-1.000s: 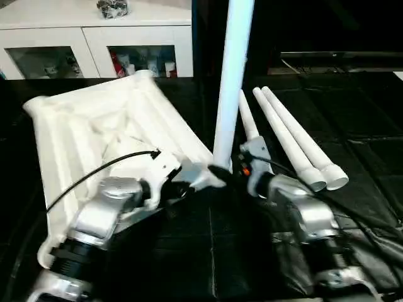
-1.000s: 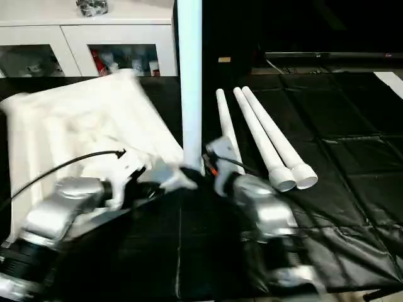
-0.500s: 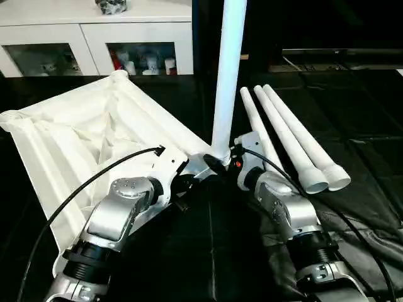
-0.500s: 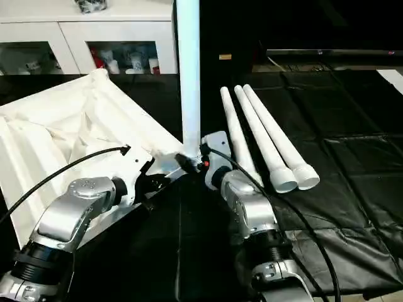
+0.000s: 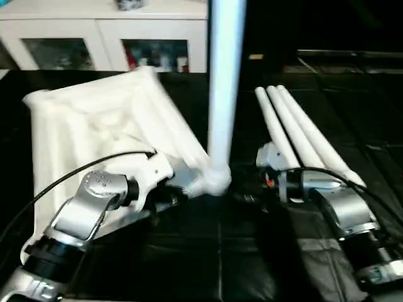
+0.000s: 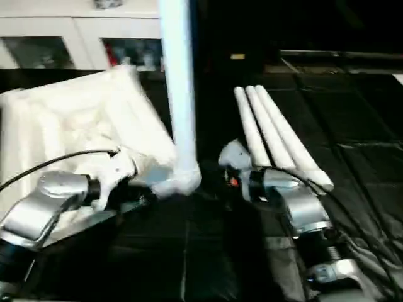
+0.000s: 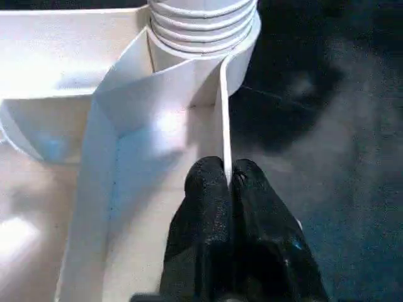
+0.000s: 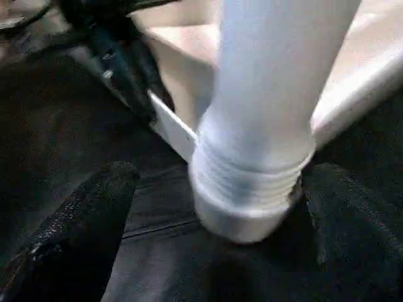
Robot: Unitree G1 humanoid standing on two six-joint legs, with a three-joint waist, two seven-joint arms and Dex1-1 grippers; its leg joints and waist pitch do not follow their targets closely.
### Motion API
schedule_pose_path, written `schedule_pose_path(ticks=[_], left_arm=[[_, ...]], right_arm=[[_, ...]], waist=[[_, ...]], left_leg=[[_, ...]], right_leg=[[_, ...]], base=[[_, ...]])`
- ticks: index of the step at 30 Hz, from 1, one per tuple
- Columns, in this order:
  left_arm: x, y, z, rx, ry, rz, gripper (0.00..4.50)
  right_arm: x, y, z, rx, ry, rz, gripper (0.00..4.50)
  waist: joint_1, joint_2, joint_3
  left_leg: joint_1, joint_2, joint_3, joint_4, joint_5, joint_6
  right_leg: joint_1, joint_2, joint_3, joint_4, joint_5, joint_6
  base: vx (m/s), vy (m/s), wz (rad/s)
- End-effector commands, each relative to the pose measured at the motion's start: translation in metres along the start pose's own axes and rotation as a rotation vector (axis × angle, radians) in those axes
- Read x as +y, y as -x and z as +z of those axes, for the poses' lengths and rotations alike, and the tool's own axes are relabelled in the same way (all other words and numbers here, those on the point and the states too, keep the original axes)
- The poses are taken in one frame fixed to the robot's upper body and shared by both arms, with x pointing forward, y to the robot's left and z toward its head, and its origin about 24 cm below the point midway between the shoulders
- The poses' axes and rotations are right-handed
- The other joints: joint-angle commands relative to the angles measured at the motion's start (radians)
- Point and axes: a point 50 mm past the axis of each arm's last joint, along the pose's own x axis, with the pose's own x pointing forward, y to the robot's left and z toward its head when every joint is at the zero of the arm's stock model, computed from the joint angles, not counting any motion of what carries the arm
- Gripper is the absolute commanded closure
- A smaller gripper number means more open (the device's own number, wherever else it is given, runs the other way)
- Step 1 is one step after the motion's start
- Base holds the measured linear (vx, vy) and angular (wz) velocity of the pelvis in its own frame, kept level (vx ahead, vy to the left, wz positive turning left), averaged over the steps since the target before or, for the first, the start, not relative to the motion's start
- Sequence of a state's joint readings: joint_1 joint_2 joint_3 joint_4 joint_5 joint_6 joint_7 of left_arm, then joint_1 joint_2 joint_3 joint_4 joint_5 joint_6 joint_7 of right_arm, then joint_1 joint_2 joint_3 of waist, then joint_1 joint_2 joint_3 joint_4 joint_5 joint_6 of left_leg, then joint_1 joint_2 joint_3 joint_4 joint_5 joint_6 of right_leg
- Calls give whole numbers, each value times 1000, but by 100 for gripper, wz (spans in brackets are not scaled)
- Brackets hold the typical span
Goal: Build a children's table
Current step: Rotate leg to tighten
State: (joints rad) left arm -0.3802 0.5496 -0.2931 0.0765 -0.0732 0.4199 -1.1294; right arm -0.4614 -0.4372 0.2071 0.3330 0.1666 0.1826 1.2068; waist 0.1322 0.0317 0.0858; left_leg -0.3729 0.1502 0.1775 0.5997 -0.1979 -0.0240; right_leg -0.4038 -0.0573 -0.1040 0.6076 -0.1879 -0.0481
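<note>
The right gripper (image 8: 214,207) has spread wide, releasing the upright leg (image 5: 221,94); the left gripper (image 7: 230,179) is pinching the tabletop's rim (image 7: 223,119); three legs (image 5: 296,135) are lying alongside.

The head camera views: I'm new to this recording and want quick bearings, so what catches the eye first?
The upright leg stands tall in the near corner socket of the table top, which lies ribbed side up at the left. The left gripper pinches the top's thin rim beside that socket, while the right gripper has its fingers spread on either side of the leg's threaded base. Three spare legs lie side by side on the black mat at the right.
</note>
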Motion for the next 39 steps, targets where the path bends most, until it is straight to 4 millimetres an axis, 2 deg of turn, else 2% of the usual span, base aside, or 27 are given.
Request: schedule_pose_path(ticks=[1,3,8,10,13,24,30,34,36,38,39], left_arm=[[-10,-6,8,-31,-75,-132,450],[-12,-6,5,-1,-109,-176,450],[-14,-6,3,25,-147,-232,450],[-13,-6,2,32,-161,-248,450],[-11,-6,1,35,-169,-254,450],[-8,-5,-2,34,-174,-257,450],[-6,-6,-3,26,-157,-236,450],[-1,-9,-3,-6,-77,-135,450],[2,-12,1,-59,-10,-62,450],[2,-14,5,-95,34,-26,450],[2,-15,8,-113,58,-4,450]], right_arm=[[2,-1,6,4,45,61,3],[3,-1,6,20,65,96,3],[6,-4,6,28,70,143,3],[9,-4,5,26,60,188,30],[12,-3,3,37,40,233,48],[13,-3,0,43,8,261,161],[17,-6,-2,32,-17,274,181],[19,-15,-4,-9,-70,215,183],[16,-25,-5,-25,-105,110,184],[15,-33,-6,-36,-130,42,185],[14,-38,-6,-46,-148,-2,185]], waist=[[-5,4,-66],[4,5,-67],[2,-1,-65],[1,-1,-64],[2,0,-65],[4,-1,-66],[5,-3,-67],[2,-1,-62],[-2,0,-60],[-10,-1,-59],[-14,3,-60]], left_leg=[[23,97,-34,-65,-136,104],[19,99,-37,-68,-143,95],[13,97,-38,-70,-156,83],[13,97,-38,-70,-155,83],[13,95,-37,-68,-146,89],[12,97,-38,-69,-148,84],[12,97,-38,-68,-140,85],[16,98,-37,-71,-160,78],[16,96,-41,-74,-186,56],[15,96,-42,-77,-196,39],[15,95,-45,-78,-200,33]], right_leg=[[47,-112,80,-79,-199,-208],[49,-115,79,-77,-213,-200],[55,-119,80,-78,-241,-190],[56,-119,81,-80,-253,-184],[55,-116,79,-81,-249,-181],[55,-117,79,-80,-262,-180],[55,-118,78,-80,-264,-178],[51,-117,80,-85,-296,-177],[54,-120,78,-92,-359,-161],[55,-121,79,-93,-368,-158],[57,-122,78,-92,-371,-159]], base=[[0,0,0],[0,0,0],[0,0,0],[0,0,0],[0,0,0],[0,0,0],[0,0,0],[0,0,0],[0,0,0],[0,0,0],[0,0,0]])
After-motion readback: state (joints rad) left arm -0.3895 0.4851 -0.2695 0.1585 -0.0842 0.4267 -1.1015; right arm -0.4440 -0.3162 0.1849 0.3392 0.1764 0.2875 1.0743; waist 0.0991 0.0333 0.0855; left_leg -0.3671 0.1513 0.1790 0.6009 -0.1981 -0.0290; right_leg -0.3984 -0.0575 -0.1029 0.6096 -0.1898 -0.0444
